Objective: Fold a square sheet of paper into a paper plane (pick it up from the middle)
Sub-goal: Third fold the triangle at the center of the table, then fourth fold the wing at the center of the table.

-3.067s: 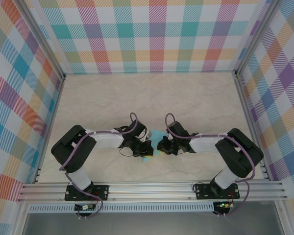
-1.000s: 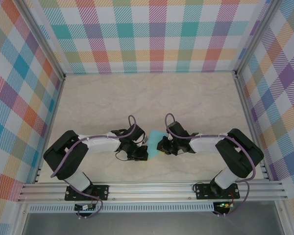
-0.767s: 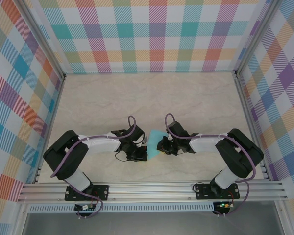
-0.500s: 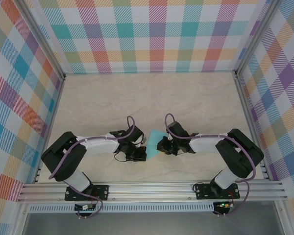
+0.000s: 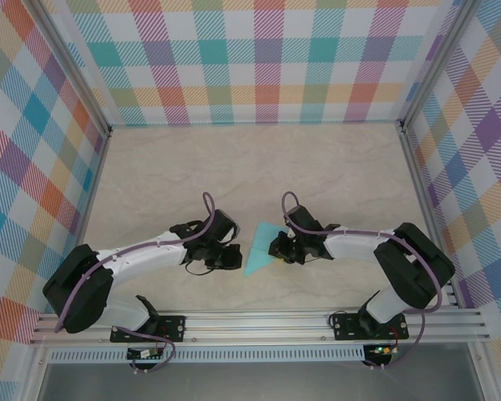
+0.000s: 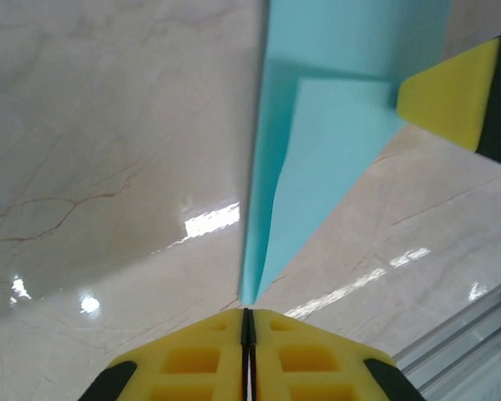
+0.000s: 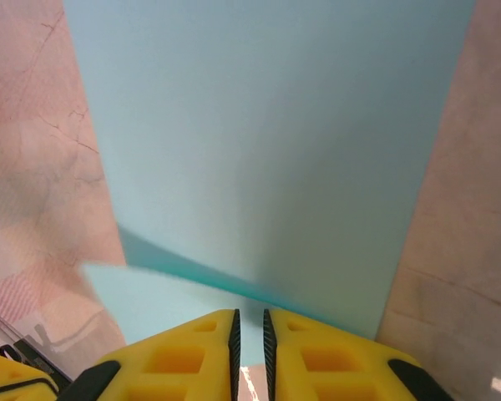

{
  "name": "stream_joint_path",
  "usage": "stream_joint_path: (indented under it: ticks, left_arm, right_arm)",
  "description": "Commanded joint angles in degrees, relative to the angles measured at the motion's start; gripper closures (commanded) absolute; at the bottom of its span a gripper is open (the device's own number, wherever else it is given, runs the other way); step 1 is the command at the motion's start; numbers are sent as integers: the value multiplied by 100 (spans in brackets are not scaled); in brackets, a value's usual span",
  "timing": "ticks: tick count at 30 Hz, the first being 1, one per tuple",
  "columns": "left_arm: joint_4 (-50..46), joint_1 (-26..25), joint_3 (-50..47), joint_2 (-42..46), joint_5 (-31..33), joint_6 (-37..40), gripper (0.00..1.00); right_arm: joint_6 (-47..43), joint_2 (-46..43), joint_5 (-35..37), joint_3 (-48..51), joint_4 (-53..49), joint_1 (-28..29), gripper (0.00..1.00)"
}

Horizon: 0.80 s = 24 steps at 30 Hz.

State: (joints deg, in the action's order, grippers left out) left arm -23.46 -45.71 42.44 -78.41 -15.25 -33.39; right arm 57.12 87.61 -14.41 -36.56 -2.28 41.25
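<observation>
while the right arm has barely shifted, the left arm has swung its elbow out toward the bench's near left corner and drawn the left pincer (image 5: 231, 255) back from the middle. that uncovers the paper plane (image 5: 259, 249), which a moment ago showed only as a small patch between the two pincers. it now reads as a broad four-sided sheet with a tapering near end, lying close to the middle of the near edge of the bench (image 5: 234, 167), with its point aimed at that edge.

in the left wrist view the left pincer (image 6: 246, 316) has its pads together, only a hairline between them. the sharp tip of the paper plane (image 6: 334, 125) ends right at them, and i cannot tell whether the tip is nipped or merely close.

the right pincer (image 5: 274, 248) sits at the paper's right edge. seen from its own wrist, the right pincer (image 7: 249, 322) shows a narrow slit with the turquoise paper plane (image 7: 267, 150) running up to it, and i cannot tell whether it grips.

to my eye the left arm's retreat means a crease has been pressed, but the dart shape looks barely begun.
</observation>
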Motion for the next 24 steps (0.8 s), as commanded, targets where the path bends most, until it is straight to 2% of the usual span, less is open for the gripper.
stream_joint_path:
  ticks: [1, 7, 12, 17, 24]
  left_arm:
    - [297, 13, 358, -106, -125, 84, 87]
    - [306, 14, 897, -886, -168, 292, 85]
    - [187, 15, 1140, -1329, 100, 396, 87]
    - [53, 13, 1282, -1700, 412, 421, 90]
    - [17, 15, 1322, -1879, 652, 389, 92]
  right_arm:
    - [-231, -434, 191, -335, -591, 14, 79]
    - [-191, -1099, 773, -216, -1297, -37, 64]
    - [-26, -1509, 698, 338, -1038, -179, 54]
    - [-98, -1200, 171, 403, -562, -206, 52]
    - [-61, -756, -101, 304, -59, -206, 51]
